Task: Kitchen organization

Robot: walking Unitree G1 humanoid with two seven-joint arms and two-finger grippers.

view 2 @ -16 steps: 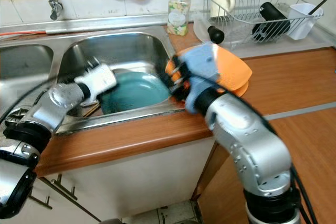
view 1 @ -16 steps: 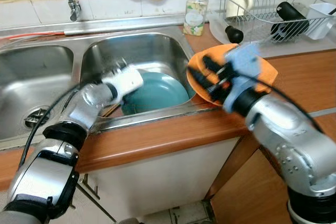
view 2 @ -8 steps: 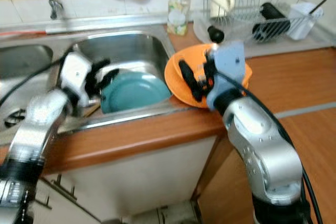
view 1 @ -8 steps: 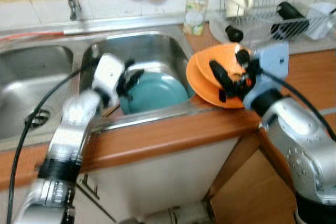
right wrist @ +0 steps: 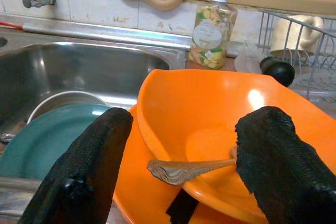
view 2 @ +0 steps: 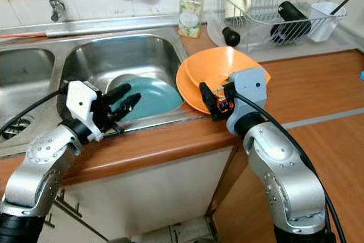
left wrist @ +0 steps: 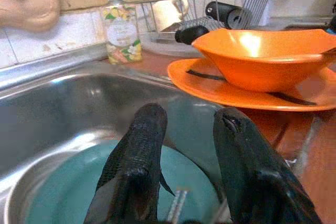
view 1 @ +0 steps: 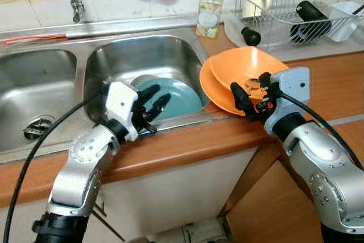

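1. Right wrist view: the right gripper [right wrist: 173, 177] is held wide open with nothing grasped; between its fingers an orange bowl [right wrist: 220, 129] is seen close ahead, a spoon [right wrist: 189, 169] lying inside it; the bowl is stacked on an orange plate [view 1: 219, 86] on the counter [view 1: 187, 146], just beside the sink [view 1: 148, 55].
2. In the left eye view the left gripper [view 1: 154, 105] is poised at the sink's front edge, fingers parted and empty; a teal plate [view 1: 179, 98] is set in the basin just beyond the fingertips.
3. Behind, a soap bottle [view 1: 209, 11] is stood by the wall; a dish rack [view 1: 284, 9] is placed to its right, a mug [view 1: 255, 4] held in it.
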